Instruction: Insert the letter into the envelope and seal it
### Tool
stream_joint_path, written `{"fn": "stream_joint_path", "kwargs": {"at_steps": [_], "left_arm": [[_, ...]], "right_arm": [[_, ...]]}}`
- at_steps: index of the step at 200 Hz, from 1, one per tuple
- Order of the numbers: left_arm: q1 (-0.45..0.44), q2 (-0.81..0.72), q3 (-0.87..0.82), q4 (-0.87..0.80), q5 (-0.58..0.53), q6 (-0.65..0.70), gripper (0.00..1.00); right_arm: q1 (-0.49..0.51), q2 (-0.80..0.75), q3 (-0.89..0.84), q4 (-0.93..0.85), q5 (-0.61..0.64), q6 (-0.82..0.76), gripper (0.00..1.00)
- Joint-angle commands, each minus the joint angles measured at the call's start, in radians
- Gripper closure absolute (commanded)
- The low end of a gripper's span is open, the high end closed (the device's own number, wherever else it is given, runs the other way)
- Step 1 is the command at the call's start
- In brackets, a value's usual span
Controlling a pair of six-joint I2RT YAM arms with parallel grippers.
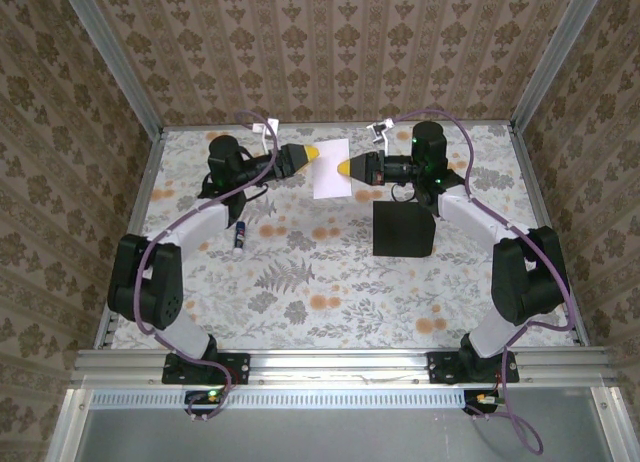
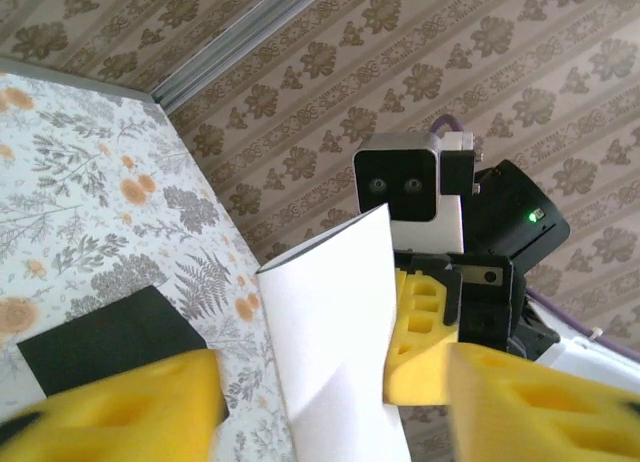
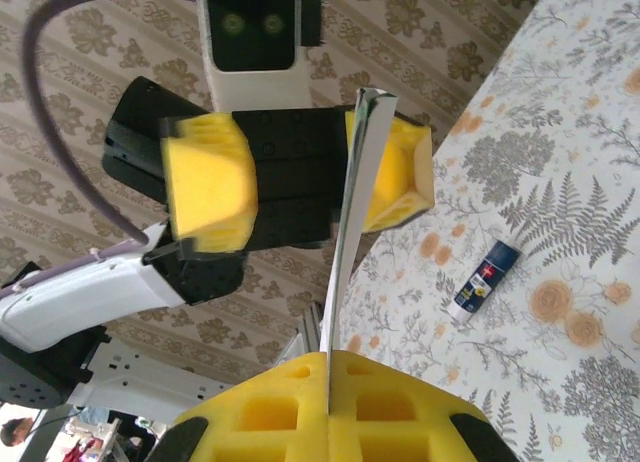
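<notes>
The letter (image 1: 331, 167), a white sheet, hangs in the air above the back of the table. My right gripper (image 1: 347, 169) is shut on its right edge; in the right wrist view the sheet (image 3: 350, 212) stands edge-on, pinched in the closed yellow pads (image 3: 328, 402). My left gripper (image 1: 312, 153) is open at the sheet's left side, with its yellow fingers (image 2: 120, 407) wide apart on either side of the letter (image 2: 330, 322). The black envelope (image 1: 403, 229) lies flat on the table below my right arm and also appears in the left wrist view (image 2: 100, 342).
A small white-and-blue tube (image 1: 239, 237) lies on the floral table left of centre, and shows in the right wrist view (image 3: 484, 276). Patterned walls with metal rails (image 1: 118, 72) enclose the back and sides.
</notes>
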State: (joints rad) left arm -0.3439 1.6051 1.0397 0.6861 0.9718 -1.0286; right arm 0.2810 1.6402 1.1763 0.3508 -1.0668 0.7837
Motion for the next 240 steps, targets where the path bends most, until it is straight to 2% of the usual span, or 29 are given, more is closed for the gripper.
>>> {"fn": "stream_joint_path", "kwargs": {"at_steps": [1, 21, 36, 55, 75, 86, 99, 114, 161, 186, 199, 221, 240], "left_arm": [[0.019, -0.058, 0.017, -0.114, 0.006, 0.102, 0.27], [0.029, -0.092, 0.036, -0.265, -0.017, 0.207, 0.11], [0.033, -0.115, 0.061, -0.401, -0.047, 0.298, 0.06], [0.026, -0.134, 0.119, -0.667, -0.149, 0.473, 0.05], [-0.02, -0.136, 0.18, -0.913, -0.35, 0.637, 0.12], [-0.063, -0.119, 0.215, -1.006, -0.467, 0.69, 0.17], [-0.105, -0.083, 0.257, -1.075, -0.544, 0.729, 0.18], [-0.165, -0.03, 0.29, -1.103, -0.601, 0.717, 0.22], [-0.25, 0.129, 0.362, -1.028, -0.612, 0.643, 0.36], [-0.304, 0.232, 0.447, -0.997, -0.609, 0.619, 0.51], [-0.326, 0.288, 0.491, -0.986, -0.598, 0.608, 0.61], [-0.353, 0.373, 0.557, -0.96, -0.589, 0.583, 0.8], [-0.37, 0.435, 0.606, -0.959, -0.574, 0.57, 0.9]], "right_arm": [[-0.006, -0.009, 0.006, -0.075, 0.028, -0.048, 1.0], [-0.011, -0.016, 0.01, -0.127, 0.047, -0.067, 1.0], [-0.017, -0.021, 0.013, -0.176, 0.067, -0.079, 1.0], [-0.032, -0.03, 0.025, -0.288, 0.113, -0.11, 1.0], [-0.062, -0.048, 0.016, -0.408, 0.144, -0.153, 1.0], [-0.091, -0.063, -0.004, -0.44, 0.147, -0.158, 1.0], [-0.13, -0.086, -0.024, -0.489, 0.154, -0.178, 1.0], [-0.177, -0.119, -0.018, -0.623, 0.192, -0.238, 1.0], [-0.321, -0.155, 0.055, -0.989, 0.303, -0.429, 1.0], [-0.353, -0.132, 0.079, -1.11, 0.367, -0.551, 1.0], [-0.354, -0.108, 0.103, -1.167, 0.439, -0.595, 1.0], [-0.355, -0.082, 0.105, -1.191, 0.506, -0.644, 1.0], [-0.355, -0.064, 0.104, -1.219, 0.6, -0.682, 1.0]]}}
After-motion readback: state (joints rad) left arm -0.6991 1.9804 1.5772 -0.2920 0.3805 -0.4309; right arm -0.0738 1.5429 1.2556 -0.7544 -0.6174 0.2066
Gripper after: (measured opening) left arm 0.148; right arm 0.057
